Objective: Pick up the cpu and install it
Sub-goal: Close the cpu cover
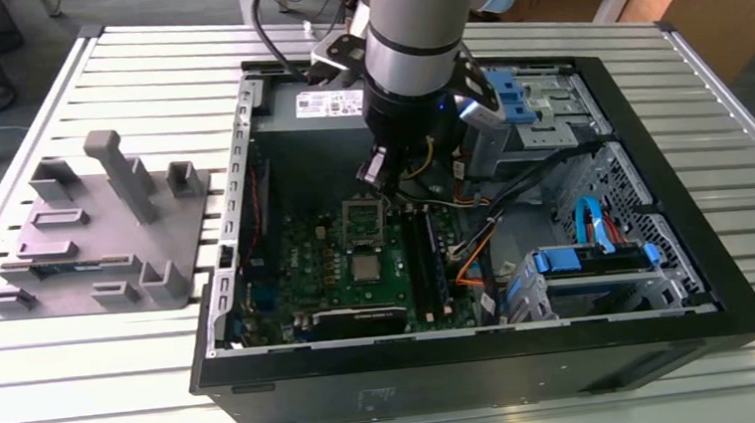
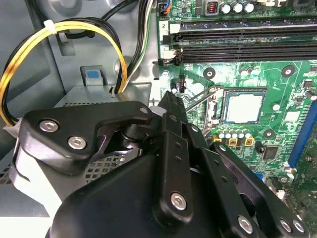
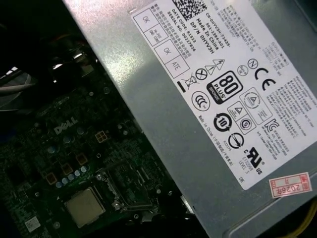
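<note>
The cpu lies flat in its socket on the green motherboard, inside the open computer case on the slatted counter. The gripper hangs above the board, towards the far side of the socket, near the grey power supply; its fingers are closed, with nothing between them. A grey fixture sits at the exterior view's left.
</note>
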You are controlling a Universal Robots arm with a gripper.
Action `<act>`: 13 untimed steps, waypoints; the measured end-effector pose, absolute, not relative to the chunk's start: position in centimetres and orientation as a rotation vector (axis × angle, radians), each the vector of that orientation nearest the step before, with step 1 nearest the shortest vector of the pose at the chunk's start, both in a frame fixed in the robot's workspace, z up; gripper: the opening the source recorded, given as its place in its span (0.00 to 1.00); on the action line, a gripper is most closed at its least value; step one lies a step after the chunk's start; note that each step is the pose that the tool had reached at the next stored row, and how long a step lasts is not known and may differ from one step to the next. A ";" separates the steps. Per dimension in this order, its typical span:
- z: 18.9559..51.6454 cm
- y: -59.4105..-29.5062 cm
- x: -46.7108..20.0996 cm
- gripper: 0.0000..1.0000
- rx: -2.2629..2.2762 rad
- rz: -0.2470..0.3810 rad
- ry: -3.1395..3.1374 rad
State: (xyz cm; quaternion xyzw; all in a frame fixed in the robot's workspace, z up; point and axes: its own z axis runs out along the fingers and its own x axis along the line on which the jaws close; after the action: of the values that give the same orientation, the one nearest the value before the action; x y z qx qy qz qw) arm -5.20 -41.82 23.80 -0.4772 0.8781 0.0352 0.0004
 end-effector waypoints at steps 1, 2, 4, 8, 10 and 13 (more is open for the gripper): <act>23.8 -41.8 -5.2 0.11 -1.505 0.111 2.755; 23.9 -41.9 -5.2 0.11 -1.511 0.110 2.751; 23.9 -41.9 -5.2 0.11 -1.524 0.110 2.744; 24.0 -42.1 -5.2 0.11 -1.549 0.109 2.729; 24.0 -42.2 -5.3 0.11 -1.559 0.108 2.723; 24.1 -42.2 -5.3 0.11 -1.569 0.108 2.717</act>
State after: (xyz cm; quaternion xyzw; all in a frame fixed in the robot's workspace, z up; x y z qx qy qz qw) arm -5.27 -42.21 24.14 -0.4998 0.8654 0.0343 0.0009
